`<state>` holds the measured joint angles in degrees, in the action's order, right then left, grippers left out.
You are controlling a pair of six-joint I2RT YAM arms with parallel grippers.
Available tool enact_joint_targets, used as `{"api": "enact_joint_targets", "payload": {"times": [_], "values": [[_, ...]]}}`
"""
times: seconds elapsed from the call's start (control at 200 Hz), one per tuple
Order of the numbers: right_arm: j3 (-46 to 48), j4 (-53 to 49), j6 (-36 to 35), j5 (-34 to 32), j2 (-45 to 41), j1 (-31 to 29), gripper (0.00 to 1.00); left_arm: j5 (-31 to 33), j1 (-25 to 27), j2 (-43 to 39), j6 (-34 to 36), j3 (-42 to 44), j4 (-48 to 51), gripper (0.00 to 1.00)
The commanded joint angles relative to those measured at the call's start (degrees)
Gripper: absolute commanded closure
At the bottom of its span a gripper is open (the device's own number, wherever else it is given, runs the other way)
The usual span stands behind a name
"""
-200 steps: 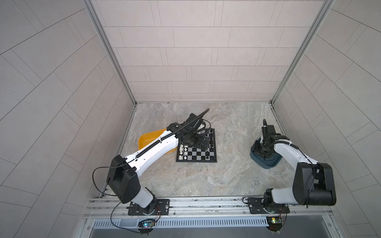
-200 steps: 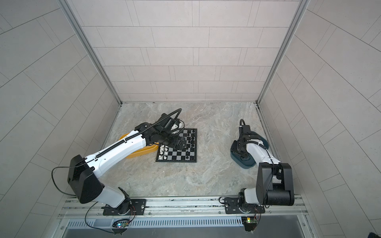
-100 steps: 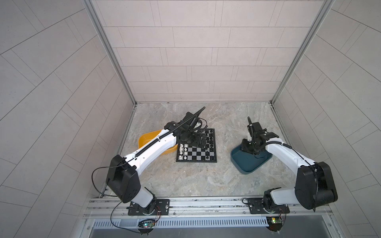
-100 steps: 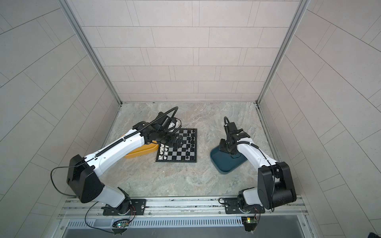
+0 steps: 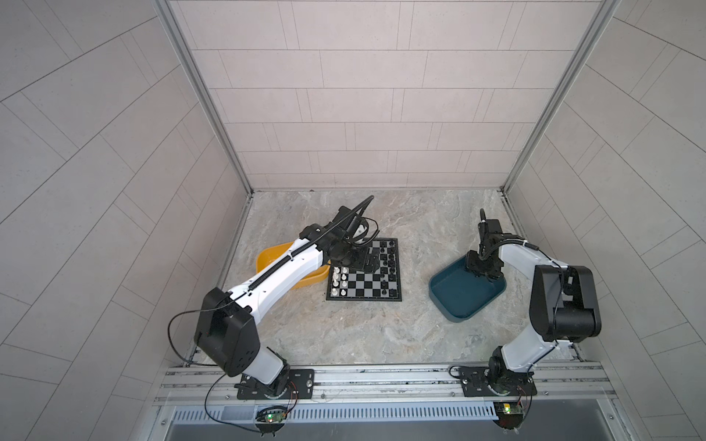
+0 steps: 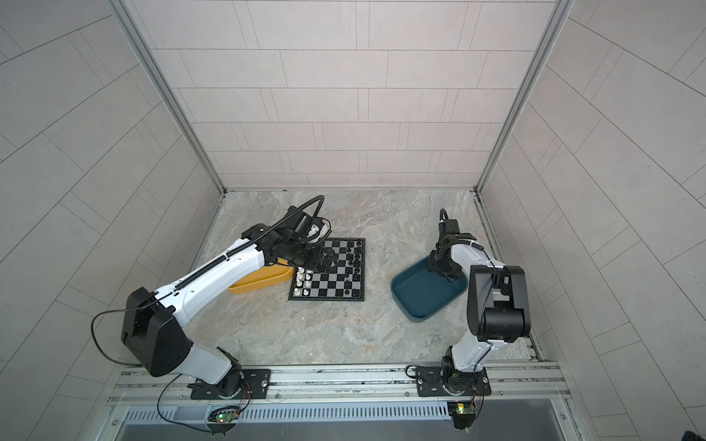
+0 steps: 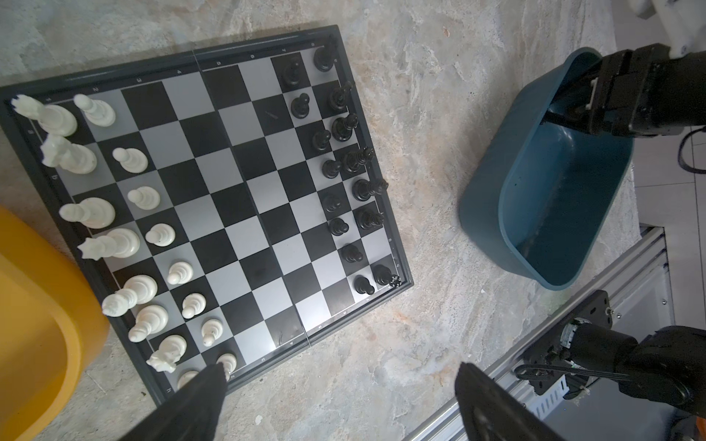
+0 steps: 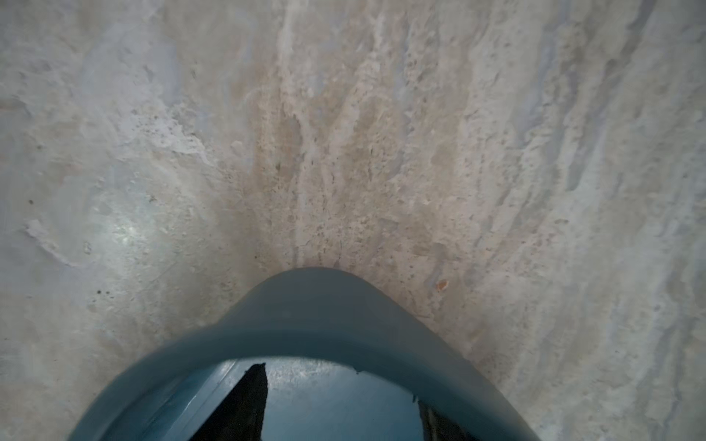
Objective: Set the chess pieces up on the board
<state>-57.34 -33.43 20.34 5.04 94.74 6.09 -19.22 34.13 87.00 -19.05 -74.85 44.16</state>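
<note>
The board lies mid-table. White chess pieces fill two files at its left edge. Black chess pieces stand along its right edge. My left gripper hovers over the board's far left part. In the left wrist view the left gripper is open, with only bare table between its fingers. My right gripper reaches into the far right corner of the dark teal tray. In the right wrist view the right gripper has its jaws apart over the tray floor, holding nothing.
The teal tray looks empty and sits right of the board. A yellow tray lies at the board's left, partly under my left arm. The metal rail runs along the front edge.
The teal tray moved left toward the board with my right gripper on it, then settled flat. The right jaws have spread apart. My left gripper shifted slightly over the board.
</note>
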Motion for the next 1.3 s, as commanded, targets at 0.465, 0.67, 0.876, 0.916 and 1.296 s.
{"api": "enact_joint_targets", "payload": {"times": [0.465, 0.67, 0.876, 0.916, 1.296], "values": [[5.0, 2.9, 0.2, 9.3, -4.2, 0.9, 0.40, -3.2, -1.3, -1.7, -0.8, 2.3, -1.5, 0.00], [-0.4, -1.7, -2.0, 1.2, -1.8, 0.5, 0.45, -4.0, -1.4, -1.5, -1.0, 2.4, -1.8, 0.00], [-3.2, -0.8, -1.7, 1.9, 2.5, 0.5, 0.53, -4.4, -1.4, -1.5, -1.2, 2.5, -1.8, 0.00], [-3.8, -0.8, -1.7, 2.0, 3.3, 0.5, 0.55, -4.4, -1.4, -1.5, -1.3, 2.5, -1.8, 0.00], [-4.7, 0.0, -1.8, 1.5, 7.0, 0.5, 0.75, -5.0, -1.8, -1.8, -1.8, 2.4, -2.1, 0.00]]}}
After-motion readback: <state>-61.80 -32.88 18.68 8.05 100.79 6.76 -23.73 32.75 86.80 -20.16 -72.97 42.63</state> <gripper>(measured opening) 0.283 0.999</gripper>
